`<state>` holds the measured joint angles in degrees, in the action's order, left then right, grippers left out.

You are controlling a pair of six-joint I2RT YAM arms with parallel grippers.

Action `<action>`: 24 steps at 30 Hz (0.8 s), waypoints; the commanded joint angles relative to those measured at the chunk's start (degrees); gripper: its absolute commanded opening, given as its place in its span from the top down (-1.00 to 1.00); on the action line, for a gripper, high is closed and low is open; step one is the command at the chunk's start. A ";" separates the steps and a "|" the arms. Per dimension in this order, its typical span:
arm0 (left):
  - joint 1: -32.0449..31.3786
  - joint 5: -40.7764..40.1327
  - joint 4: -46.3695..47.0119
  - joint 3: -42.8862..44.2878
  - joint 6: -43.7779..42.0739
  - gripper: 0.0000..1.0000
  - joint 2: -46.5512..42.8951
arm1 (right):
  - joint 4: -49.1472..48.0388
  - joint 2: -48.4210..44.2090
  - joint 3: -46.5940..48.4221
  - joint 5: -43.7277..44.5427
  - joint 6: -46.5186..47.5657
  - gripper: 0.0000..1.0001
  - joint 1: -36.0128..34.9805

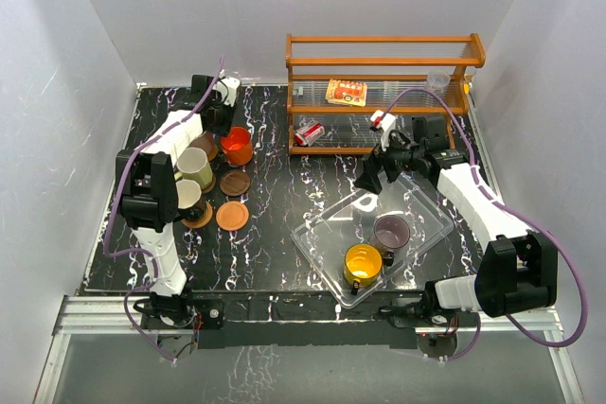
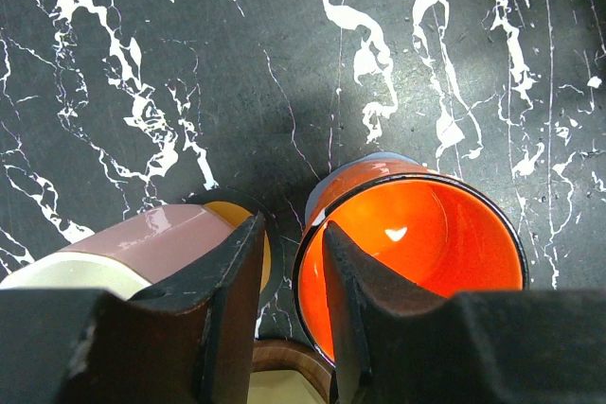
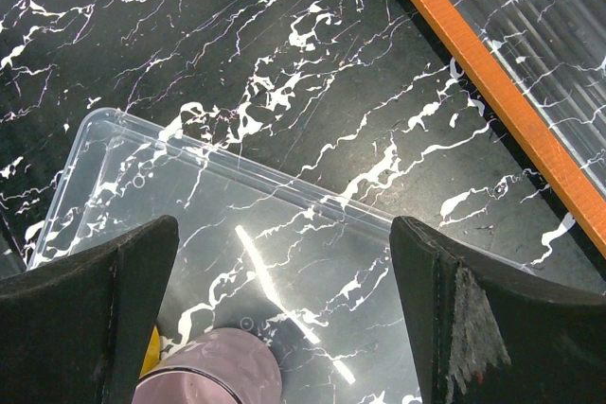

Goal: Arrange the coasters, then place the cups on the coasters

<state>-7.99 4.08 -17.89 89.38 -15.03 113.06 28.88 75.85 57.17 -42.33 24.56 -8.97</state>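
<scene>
**Cup set down, grip loosening.** The left pincer (image 2: 292, 234) straddles the near rim of the orange cup (image 2: 417, 243), one finger inside and one outside. Its jaws are parted a little, so the rim stands free between them. The cup sits upright at the far left of the desk (image 1: 275, 234) on a blue-grey coaster (image 2: 379, 157), whose edge shows beyond its far side.

To finish this release cleanly, the jaws likely need to widen a touch more. The pincer should then lift straight up, so the inner finger does not catch the rim and drag the cup off its coaster. A neighbouring cup (image 2: 151, 238) stands just beside the outer finger, so there is little room to swing sideways.

The left arm reaches forward along the desk's left edge, wrist pointing down over the cup. The right arm bends inward, its pincer (image 3: 284, 234) spread wide and holding nothing above the clear tray (image 1: 421, 219). In the tray are a mauve cup (image 1: 390, 232) and a yellow cup (image 1: 363, 263). A dark brown coaster (image 1: 235, 183) and an orange coaster (image 1: 232, 216) lie bare near the left arm.
</scene>
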 commanded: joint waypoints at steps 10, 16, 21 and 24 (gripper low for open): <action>0.27 13.44 -5.19 2.08 -1.47 0.30 -13.18 | 8.42 -0.55 6.28 8.94 5.06 -0.87 0.19; -0.13 21.76 -6.47 -3.33 -4.08 0.02 -22.01 | 24.89 -1.48 9.83 18.64 15.77 -0.86 0.26; -0.83 23.53 -6.98 -9.18 -7.08 -0.27 -28.64 | 37.38 -4.28 10.71 19.99 26.09 -0.86 -0.10; -1.22 25.34 -8.72 -11.15 -9.06 -0.39 -30.93 | 39.74 -4.45 9.28 21.61 29.41 -0.85 -0.85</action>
<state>-8.64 24.84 -23.46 80.75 -20.51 85.10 60.62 73.67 65.06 -23.88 45.47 -9.02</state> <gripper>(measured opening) 0.668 0.932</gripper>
